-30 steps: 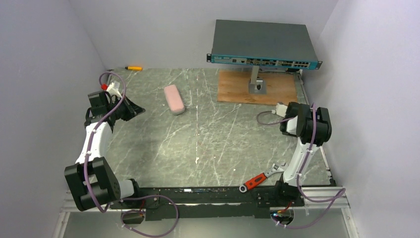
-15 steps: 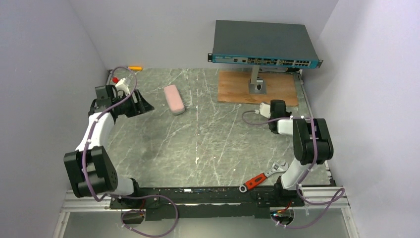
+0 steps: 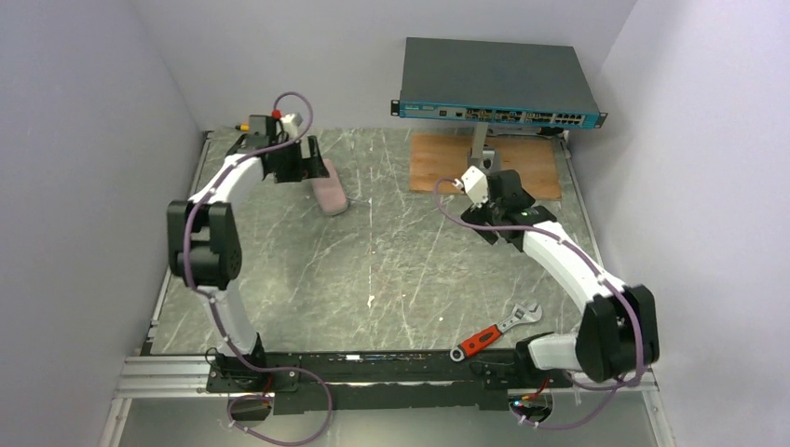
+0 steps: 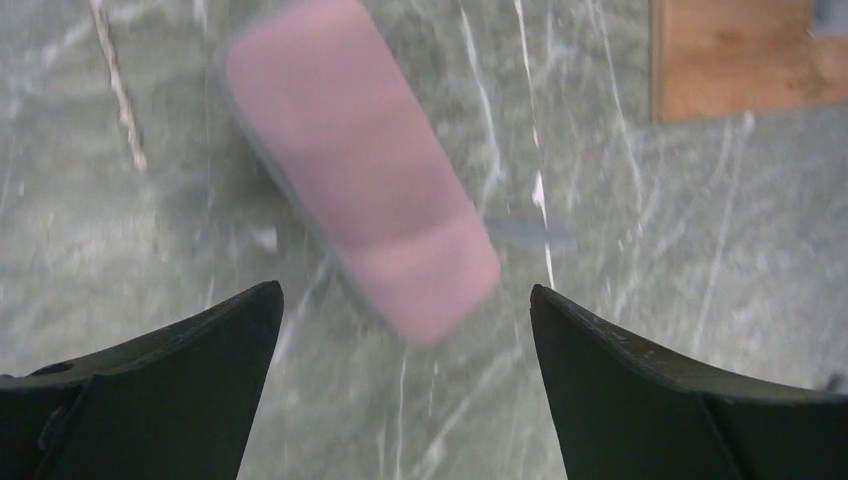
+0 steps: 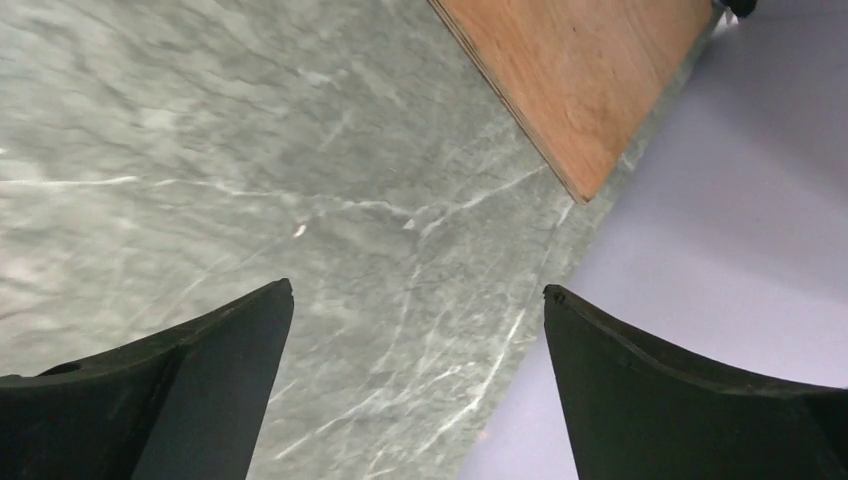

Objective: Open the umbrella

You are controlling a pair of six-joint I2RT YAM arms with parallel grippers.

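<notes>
Left wrist: folded umbrella (image 4: pixel 360 190) before the spread left gripper (image 4: pixel 405 288).
Near the wooden board (image 5: pixel 590 70), right gripper (image 5: pixel 418 287) also spread; wrench (image 3: pixel 489 332) well apart.

The umbrella (image 3: pixel 329 194) lies on the worktop (image 3: pixel 373 270) in its far left part. The left gripper (image 4: pixel 402 288) hangs above it, jaws apart. At the far right a board (image 3: pixel 438 168) lies flat, and a stand (image 3: pixel 483 158) on it carries a flat box (image 3: pixel 498 74). The right gripper (image 5: pixel 415 288) hangs just before the board. A wrench (image 3: pixel 494 332) lies near the right arm's base.
</notes>
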